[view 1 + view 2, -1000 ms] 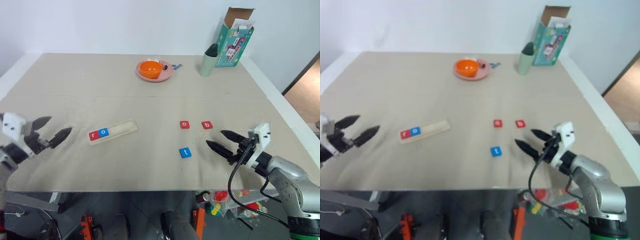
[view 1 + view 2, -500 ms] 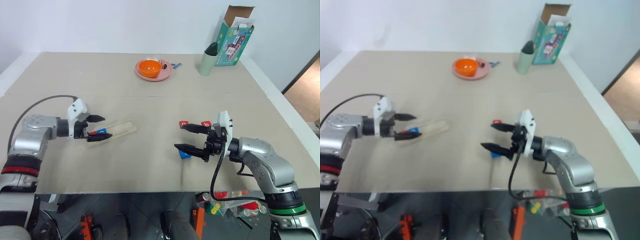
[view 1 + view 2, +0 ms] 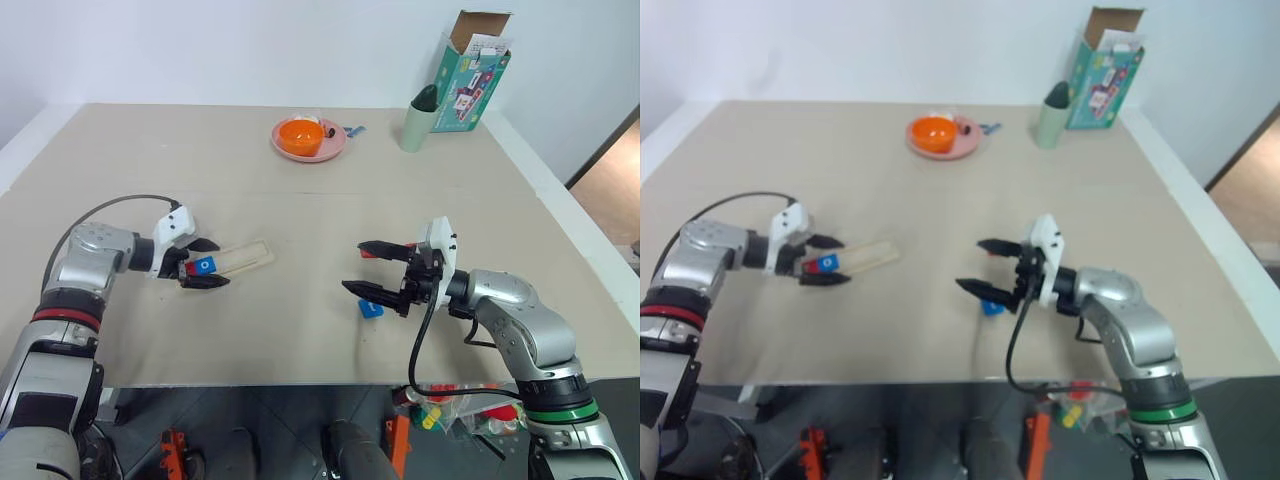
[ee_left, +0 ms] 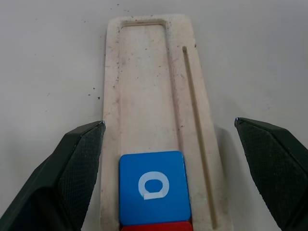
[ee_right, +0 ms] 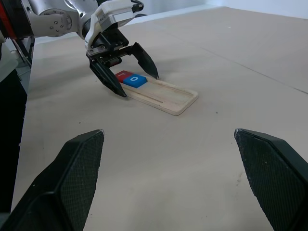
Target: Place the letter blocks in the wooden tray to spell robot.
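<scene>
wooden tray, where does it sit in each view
Left eye view: wooden tray left of centre, at the left pincer.
Right eye view: left of centre.
Left wrist view: centre, running up the middle.
Right wrist view: upper centre.
Shared landmark: blue o block in the tray.

One wooden tray (image 3: 236, 258) holds two letter tiles, one red (image 5: 120, 75) and one blue (image 3: 205, 266). Another blue tile (image 3: 371, 309) lies apart. One plate (image 3: 330, 147), one orange bowl (image 3: 300, 137), one cup (image 3: 416, 128), one box (image 3: 469, 75).
</scene>
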Available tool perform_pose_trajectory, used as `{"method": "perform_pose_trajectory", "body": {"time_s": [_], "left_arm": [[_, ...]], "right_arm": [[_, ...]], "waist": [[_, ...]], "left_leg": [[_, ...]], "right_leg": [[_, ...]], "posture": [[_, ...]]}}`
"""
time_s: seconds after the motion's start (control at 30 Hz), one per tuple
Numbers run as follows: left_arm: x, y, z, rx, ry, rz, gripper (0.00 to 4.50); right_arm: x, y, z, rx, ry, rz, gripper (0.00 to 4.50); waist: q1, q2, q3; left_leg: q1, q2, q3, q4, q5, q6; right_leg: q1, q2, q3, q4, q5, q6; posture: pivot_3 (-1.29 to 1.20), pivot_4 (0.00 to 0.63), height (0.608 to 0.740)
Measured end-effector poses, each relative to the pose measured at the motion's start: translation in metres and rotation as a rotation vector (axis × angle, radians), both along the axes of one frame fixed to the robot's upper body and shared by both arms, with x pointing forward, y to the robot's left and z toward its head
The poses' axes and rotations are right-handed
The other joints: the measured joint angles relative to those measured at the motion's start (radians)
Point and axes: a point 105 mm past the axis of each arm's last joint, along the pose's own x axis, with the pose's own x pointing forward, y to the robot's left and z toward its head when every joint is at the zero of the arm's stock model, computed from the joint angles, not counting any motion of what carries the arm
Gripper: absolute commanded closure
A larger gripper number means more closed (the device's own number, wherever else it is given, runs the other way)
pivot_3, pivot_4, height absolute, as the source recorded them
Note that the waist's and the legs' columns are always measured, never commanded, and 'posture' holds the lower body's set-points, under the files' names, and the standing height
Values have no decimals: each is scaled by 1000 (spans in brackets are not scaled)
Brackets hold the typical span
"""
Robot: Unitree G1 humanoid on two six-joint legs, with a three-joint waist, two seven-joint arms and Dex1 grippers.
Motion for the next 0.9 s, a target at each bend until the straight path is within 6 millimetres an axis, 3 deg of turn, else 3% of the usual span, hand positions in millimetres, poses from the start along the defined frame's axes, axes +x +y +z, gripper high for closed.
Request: {"method": "perform_pose_trajectory", "body": {"time_s": [0.53,0.63,0.9], "left_arm": [[3,5,-8,8,10,38,0],[3,5,-8,-1,18,45,1184],[2,5,-7,1,16,35,1289]], "right_arm": [[1,-1,-1,-3,-6,-4,19],[2,-2,-2,-3,-4,-8,0],[1,-4,-4,1,-18,-5,0]], "waist": [[0,0,0],[0,0,0],[0,0,0]], "left_leg": [[0,0,0,2,0,0],[0,0,0,2,0,0],[0,0,-1,1,0,0]], "right_leg": [[1,0,0,1,1,0],[1,0,0,1,1,0],[1,0,0,1,1,1]], "posture": [[0,150,740],[0,150,740],[0,150,740]]}}
